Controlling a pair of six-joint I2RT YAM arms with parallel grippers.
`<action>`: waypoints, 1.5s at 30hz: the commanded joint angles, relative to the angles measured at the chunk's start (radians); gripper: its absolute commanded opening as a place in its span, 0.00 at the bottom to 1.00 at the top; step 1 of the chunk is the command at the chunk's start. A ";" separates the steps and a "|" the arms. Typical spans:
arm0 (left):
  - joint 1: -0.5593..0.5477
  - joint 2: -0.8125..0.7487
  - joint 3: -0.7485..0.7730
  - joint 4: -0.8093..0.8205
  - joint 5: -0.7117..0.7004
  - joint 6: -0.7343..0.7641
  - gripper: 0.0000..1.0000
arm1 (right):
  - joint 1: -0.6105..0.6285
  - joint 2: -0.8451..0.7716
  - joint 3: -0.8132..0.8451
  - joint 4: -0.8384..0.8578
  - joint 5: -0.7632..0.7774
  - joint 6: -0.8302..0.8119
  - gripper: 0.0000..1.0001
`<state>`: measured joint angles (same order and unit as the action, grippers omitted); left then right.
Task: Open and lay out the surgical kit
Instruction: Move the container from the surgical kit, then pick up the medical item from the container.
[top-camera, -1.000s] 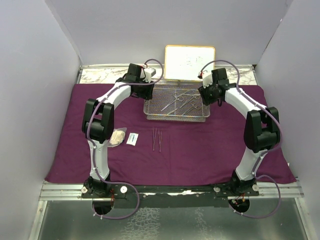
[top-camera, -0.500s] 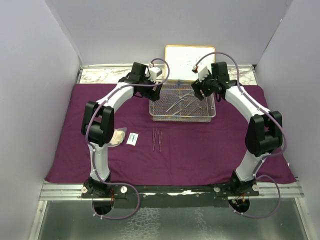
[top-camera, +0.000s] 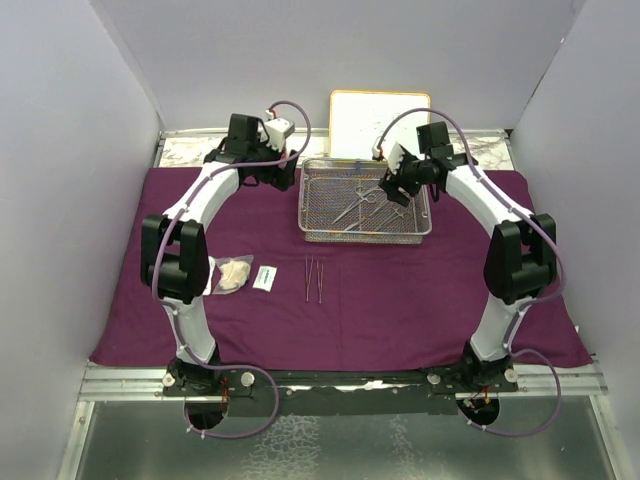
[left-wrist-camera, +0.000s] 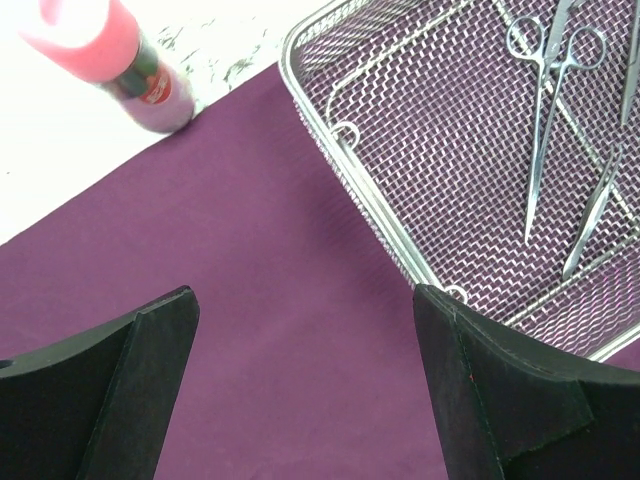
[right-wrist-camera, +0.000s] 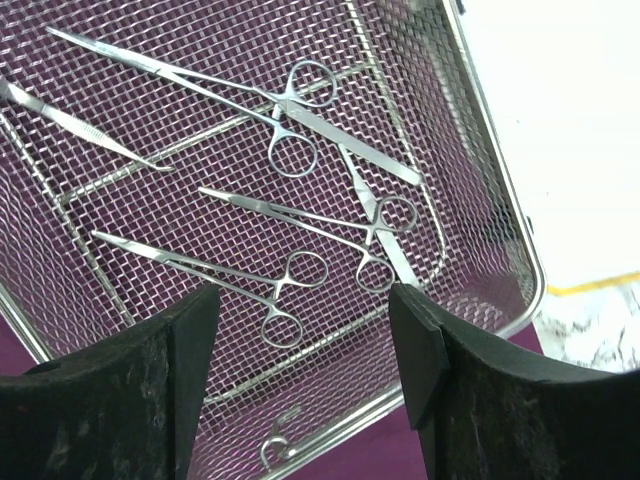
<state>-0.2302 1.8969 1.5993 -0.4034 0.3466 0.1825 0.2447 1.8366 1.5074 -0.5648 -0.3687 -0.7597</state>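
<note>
The dark purple cloth lies spread flat over the table. On its far middle stands the silver wire-mesh tray with several steel clamps lying in it. My left gripper is open over bare cloth just left of the tray's rim, touching nothing. My right gripper is open above the tray's right end, over the ring handles of a clamp. Slim forceps, a small white packet and gauze lie on the cloth in front of the tray.
A framed whiteboard leans against the back wall behind the tray. A pink-capped bottle stands on the marbled strip beyond the cloth's far edge, left of the tray. Side walls close in the table on both sides.
Both grippers have opened and let go of the tray, which shifted right and now sits flat. The left arm has swung left, away from the tray's rim.
</note>
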 joint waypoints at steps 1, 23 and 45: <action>0.017 -0.063 -0.044 0.004 -0.013 0.014 0.90 | -0.001 0.090 0.088 -0.125 -0.113 -0.146 0.68; 0.037 -0.137 -0.153 0.055 0.015 0.003 0.85 | -0.017 0.316 0.210 -0.381 -0.207 -0.359 0.55; 0.037 -0.106 -0.192 0.078 0.052 -0.029 0.82 | -0.040 0.270 0.000 -0.137 -0.172 -0.221 0.33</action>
<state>-0.1974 1.7981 1.4113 -0.3569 0.3569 0.1699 0.2184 2.0857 1.5265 -0.7475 -0.5602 -1.0218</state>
